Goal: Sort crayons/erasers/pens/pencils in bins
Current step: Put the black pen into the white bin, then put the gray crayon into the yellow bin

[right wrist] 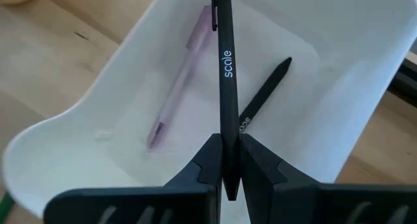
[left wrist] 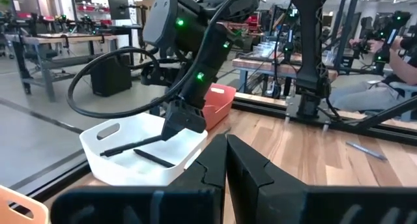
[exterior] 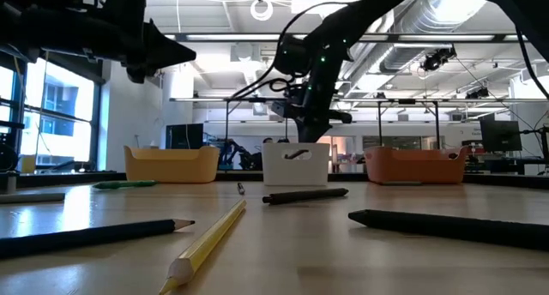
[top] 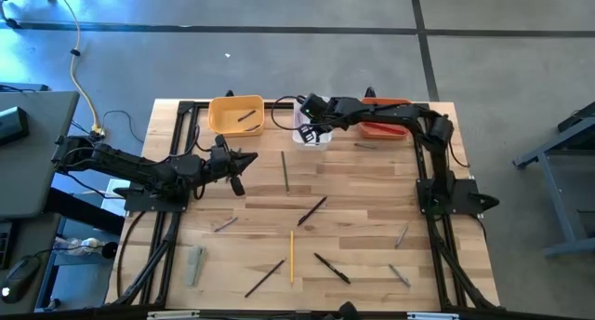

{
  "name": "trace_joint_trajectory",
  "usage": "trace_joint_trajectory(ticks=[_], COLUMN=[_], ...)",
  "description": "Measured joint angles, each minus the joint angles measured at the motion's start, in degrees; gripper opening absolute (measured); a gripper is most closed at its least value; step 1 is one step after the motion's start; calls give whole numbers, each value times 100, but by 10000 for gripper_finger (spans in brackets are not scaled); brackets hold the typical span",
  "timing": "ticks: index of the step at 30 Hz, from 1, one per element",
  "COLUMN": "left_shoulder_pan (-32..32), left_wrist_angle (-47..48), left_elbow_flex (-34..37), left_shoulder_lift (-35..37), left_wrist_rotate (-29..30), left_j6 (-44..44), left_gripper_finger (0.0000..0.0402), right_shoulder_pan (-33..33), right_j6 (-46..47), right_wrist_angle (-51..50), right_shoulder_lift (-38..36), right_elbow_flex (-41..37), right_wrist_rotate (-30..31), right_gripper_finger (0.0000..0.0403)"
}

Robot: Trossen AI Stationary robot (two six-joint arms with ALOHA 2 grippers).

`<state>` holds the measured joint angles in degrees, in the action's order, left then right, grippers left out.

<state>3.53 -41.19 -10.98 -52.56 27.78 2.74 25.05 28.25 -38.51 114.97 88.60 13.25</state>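
My right gripper (right wrist: 227,160) reaches from the table's right side over the white bin (top: 311,134) at the far edge and is shut on a black pen (right wrist: 224,61) printed "scale". A lilac pen (right wrist: 179,87) and another black pen (right wrist: 266,94) lie on that bin's floor. The yellow-orange bin (top: 235,113) stands left of it and the red-orange bin (top: 386,126) right of it. My left gripper (top: 247,160) is shut and empty, raised above the table's left-middle. Loose on the table lie a yellow pencil (top: 291,255), black pens (top: 311,210) (top: 332,268) and a green pen (top: 285,171). My right gripper pinches the black pen between its two fingers (right wrist: 205,164), near one end (right wrist: 226,136). The fingers slant down from above over the white bin. The pen sticks out beyond the fingers (left wrist: 130,146), tilted, with its free end near the height of the bin's rim, clear of the floor.
Two dark sticks lie in the yellow-orange bin (top: 246,116). More black and grey sticks are scattered over the near half of the table (top: 265,277) (top: 399,275) (top: 224,224), along with a grey block (top: 195,264). A black frame rail (top: 177,125) runs along the table's sides.
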Motion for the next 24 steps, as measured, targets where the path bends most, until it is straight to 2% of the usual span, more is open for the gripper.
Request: trace_joint_trajectory(ticks=[14, 21, 24], left_shoulder_pan=[22, 20, 20], left_wrist_angle=[121, 114, 122], left_elbow_flex=[0, 0, 0], left_shoulder_lift=[-4, -4, -4], left_wrist_rotate=[-29, -51, -53], left_j6=[0, -62, -85], left_gripper_finger=[0, 0, 0], right_shoulder_pan=[162, 150, 48], right_j6=[-203, -819, -1291], right_wrist_angle=[42, -2, 29], right_shoulder_lift=[25, 17, -176], right_elbow_flex=[0, 50, 92], right_wrist_rotate=[-143, -146, -73], right_gripper_finger=[64, 103, 104])
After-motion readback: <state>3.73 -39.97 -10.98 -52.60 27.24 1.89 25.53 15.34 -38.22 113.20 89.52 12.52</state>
